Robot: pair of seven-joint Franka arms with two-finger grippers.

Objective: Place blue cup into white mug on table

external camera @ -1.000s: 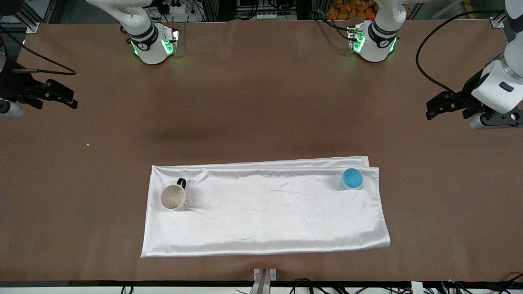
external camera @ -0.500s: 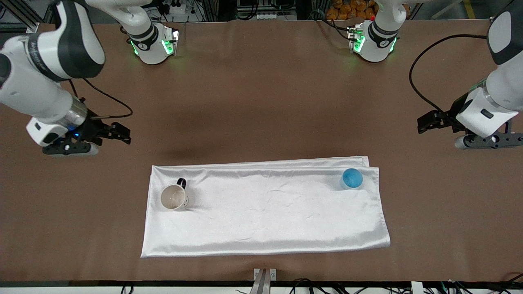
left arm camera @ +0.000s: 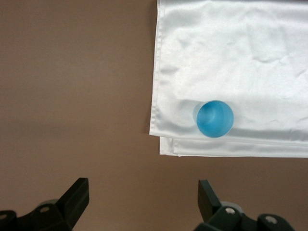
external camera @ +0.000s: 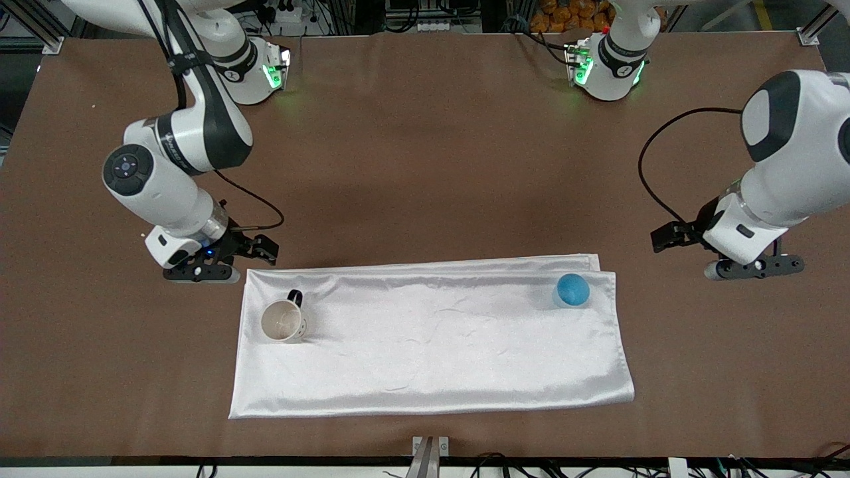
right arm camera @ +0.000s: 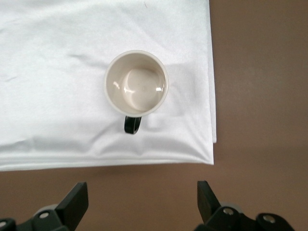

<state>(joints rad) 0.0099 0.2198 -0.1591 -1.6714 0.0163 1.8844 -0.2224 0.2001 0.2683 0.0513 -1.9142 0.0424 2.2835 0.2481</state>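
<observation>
The blue cup (external camera: 572, 290) stands upright on the white cloth (external camera: 431, 345) at the left arm's end of it, and also shows in the left wrist view (left arm camera: 215, 118). The white mug (external camera: 284, 321), with its black handle, stands upright and empty on the cloth at the right arm's end, and also shows in the right wrist view (right arm camera: 136, 86). My left gripper (external camera: 666, 236) (left arm camera: 142, 197) is open and empty over bare table (external camera: 425, 166) beside the cup's corner of the cloth. My right gripper (external camera: 264, 249) (right arm camera: 142, 197) is open and empty over bare table beside the mug's corner of the cloth.
The cloth lies flat with a folded layer showing along its edge toward the robots (external camera: 465, 264). A small metal bracket (external camera: 430, 446) sits at the table edge nearest the front camera. The arm bases (external camera: 252, 73) (external camera: 607, 66) stand along the robots' edge of the table.
Both arms have swung in from the table's ends toward the cloth. The right gripper has come to the mug's corner, the left gripper toward the cup's corner. Cup and mug have not moved.
</observation>
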